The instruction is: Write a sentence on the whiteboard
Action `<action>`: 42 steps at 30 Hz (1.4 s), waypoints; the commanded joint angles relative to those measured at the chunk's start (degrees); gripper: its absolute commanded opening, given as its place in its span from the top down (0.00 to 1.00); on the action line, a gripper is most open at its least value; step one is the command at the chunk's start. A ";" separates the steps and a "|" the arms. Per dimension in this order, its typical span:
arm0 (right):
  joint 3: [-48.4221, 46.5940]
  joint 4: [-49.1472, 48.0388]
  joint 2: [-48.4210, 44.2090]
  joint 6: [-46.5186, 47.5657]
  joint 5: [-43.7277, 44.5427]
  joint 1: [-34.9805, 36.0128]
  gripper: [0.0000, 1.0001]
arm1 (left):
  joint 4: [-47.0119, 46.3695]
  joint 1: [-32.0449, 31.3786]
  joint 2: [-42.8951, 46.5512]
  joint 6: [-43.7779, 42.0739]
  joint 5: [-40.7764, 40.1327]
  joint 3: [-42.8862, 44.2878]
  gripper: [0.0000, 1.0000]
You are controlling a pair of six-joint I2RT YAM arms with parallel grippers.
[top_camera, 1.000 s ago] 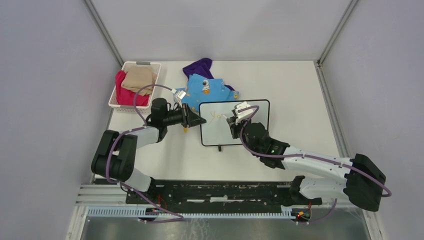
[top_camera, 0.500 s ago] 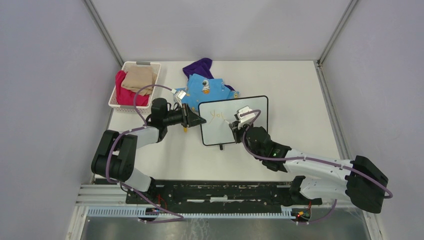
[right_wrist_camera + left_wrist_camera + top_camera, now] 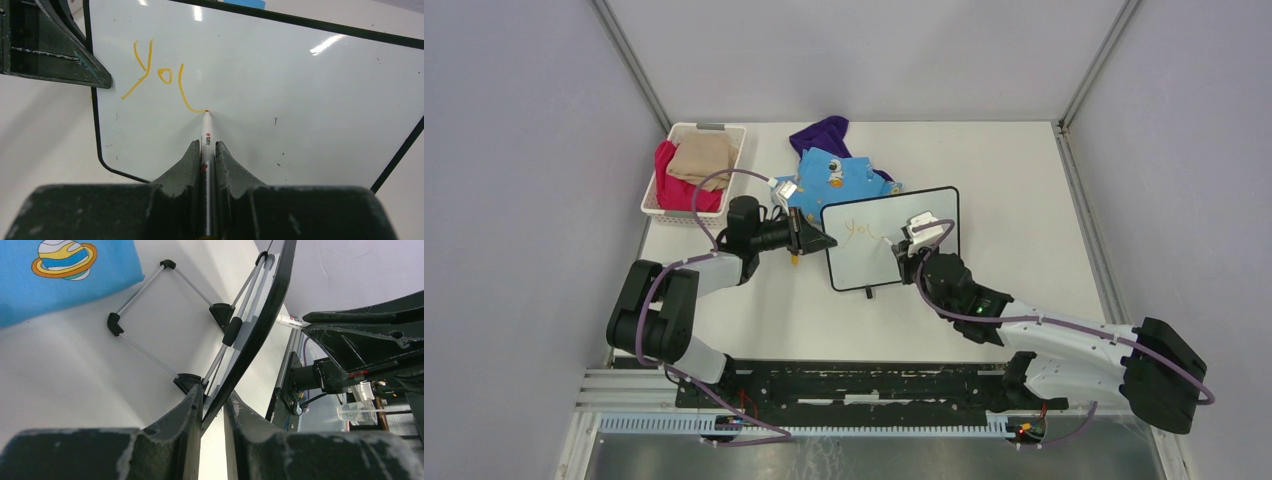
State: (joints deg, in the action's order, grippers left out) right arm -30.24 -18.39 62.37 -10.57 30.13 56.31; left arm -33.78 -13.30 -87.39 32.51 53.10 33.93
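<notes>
The left gripper (image 3: 214, 399) pinches the whiteboard (image 3: 300, 100) by its left edge to stop it sliding, while the right gripper (image 3: 208, 148) squeezes a marker (image 3: 207, 134) writing the orange sentence (image 3: 161, 76) on it.

Finish check: glossy white board with thin black frame (image 3: 300, 100)
Face smooth, glare spots. Left of board: matt blue printed cloth (image 3: 839, 175), white latticed plastic basket (image 3: 664, 212).

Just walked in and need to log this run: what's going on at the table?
The right gripper holds a marker, its tip touching the whiteboard, writing in orange. The left gripper clamps the board's left edge, steadying it. The sentence is barely begun: only "yo" and part of a third letter show.
</notes>
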 commanded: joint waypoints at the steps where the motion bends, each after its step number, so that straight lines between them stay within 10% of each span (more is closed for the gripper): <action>1: -2.22 -0.73 -0.05 1.46 2.61 -1.15 1.00 | 0.64 -0.23 0.21 -2.69 1.48 1.82 0.74; 42: -2.48 0.14 -7.51 3.00 1.98 -3.70 1.00 | 1.18 -0.59 -0.67 -3.68 1.59 2.01 0.98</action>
State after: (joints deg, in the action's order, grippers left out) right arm -33.67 -18.04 56.51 -7.38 28.82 53.06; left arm -33.19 -13.65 -87.59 29.85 54.08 34.59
